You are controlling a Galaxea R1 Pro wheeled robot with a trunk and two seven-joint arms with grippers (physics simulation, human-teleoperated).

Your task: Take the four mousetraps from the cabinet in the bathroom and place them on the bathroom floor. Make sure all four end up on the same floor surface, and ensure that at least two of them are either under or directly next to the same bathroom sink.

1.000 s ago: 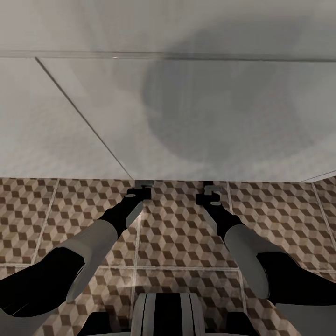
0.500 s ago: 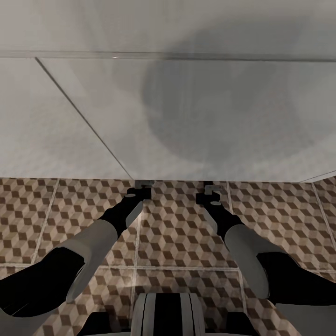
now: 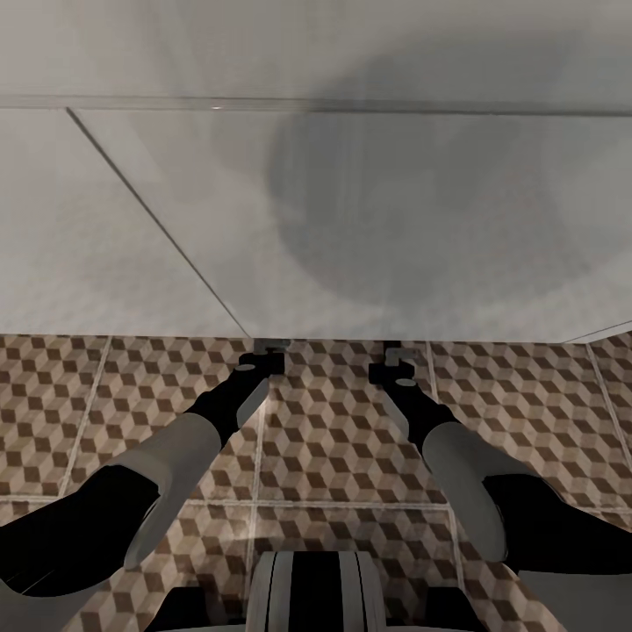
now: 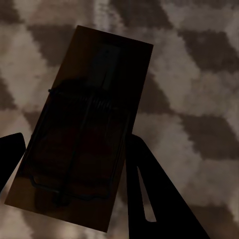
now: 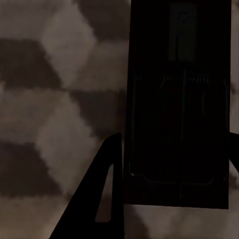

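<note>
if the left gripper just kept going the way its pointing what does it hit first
The left gripper has a mousetrap between its fingers, so that leads. Beyond it lies the cube-patterned bathroom floor, likely met first, though depth is unclear.

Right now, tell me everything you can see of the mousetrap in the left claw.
The mousetrap is a flat rectangular board, wood by its look, deep in shadow. Dark wire parts lie on its upper face: a coiled spring across the middle, a rectangular bar loop towards the claw, and a small plate near the far end. It sits between the fingers of the left claw, one along each long edge. The cube-patterned bathroom floor lies behind it; whether they touch is unclear.
</note>
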